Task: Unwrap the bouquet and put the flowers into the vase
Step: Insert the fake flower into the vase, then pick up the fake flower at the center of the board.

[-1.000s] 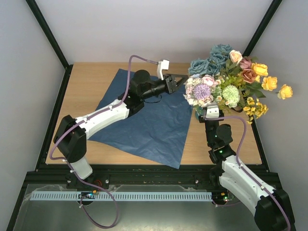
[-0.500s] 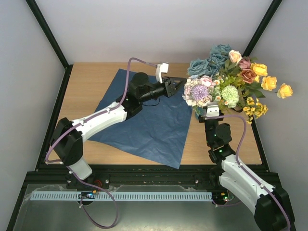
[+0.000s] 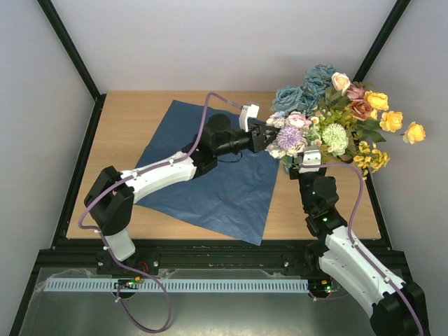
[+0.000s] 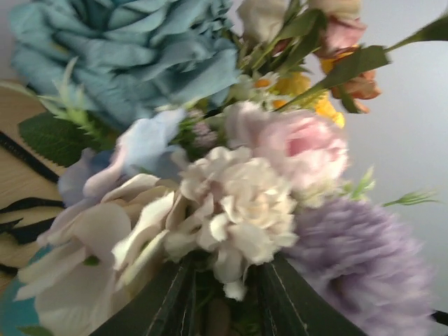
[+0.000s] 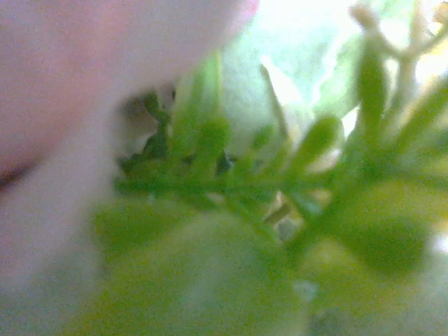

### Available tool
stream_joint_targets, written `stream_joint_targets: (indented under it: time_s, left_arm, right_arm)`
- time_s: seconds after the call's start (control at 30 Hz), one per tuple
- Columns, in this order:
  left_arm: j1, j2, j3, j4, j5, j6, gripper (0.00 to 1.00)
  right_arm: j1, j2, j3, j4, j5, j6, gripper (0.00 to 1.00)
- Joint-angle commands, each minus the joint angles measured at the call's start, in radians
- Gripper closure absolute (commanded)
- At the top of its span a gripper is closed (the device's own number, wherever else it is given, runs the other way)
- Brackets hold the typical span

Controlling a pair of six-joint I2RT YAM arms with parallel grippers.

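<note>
The flowers [image 3: 336,112] stand as one mixed bunch at the back right, with a sliver of the teal vase [image 3: 288,166] showing under the blooms. My left gripper [image 3: 271,137] is pushed into the bunch's left side. In the left wrist view its dark fingers [image 4: 164,301] stand a little apart, open, with a cream bloom [image 4: 238,203] and a stem between them. My right gripper [image 3: 306,157] sits under the blooms, its fingers hidden. Blurred green leaves [image 5: 231,175] fill the right wrist view. The bouquet is unwrapped.
The dark blue paper sheet [image 3: 210,175] lies flat across the middle of the wooden table [image 3: 133,119], under the left arm. Black ribbon [image 4: 21,150] lies on the wood beside the vase. The cage's black corner post [image 3: 378,42] and the right wall stand close behind the flowers.
My left gripper has moved down a little at the left side of the bunch, nudging the pale blooms. The right arm has barely shifted.
</note>
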Motion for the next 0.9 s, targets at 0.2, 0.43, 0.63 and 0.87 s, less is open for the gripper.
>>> stream_joint_targets:
  time_s: [0.2,0.43,0.63,0.87]
  left_arm:
    - [-0.001,0.044,0.052,0.022,-0.016,0.028,0.75]
    - [-0.001,0.043,0.056,0.007,-0.031,0.04,0.75]
    - [-0.001,0.05,0.07,0.001,-0.032,0.032,0.75]
    - [-0.001,0.044,0.076,-0.014,-0.043,0.039,0.75]
  right_arm:
    - [-0.004,-0.115,0.095,-0.247,-0.056,0.164,0.54]
    - [-0.004,-0.226,0.145,-0.446,-0.056,0.25,0.51]
    - [-0.004,-0.369,0.13,-0.506,-0.09,0.396,0.52]
    - [-0.005,-0.457,0.207,-0.664,-0.022,0.666,0.56]
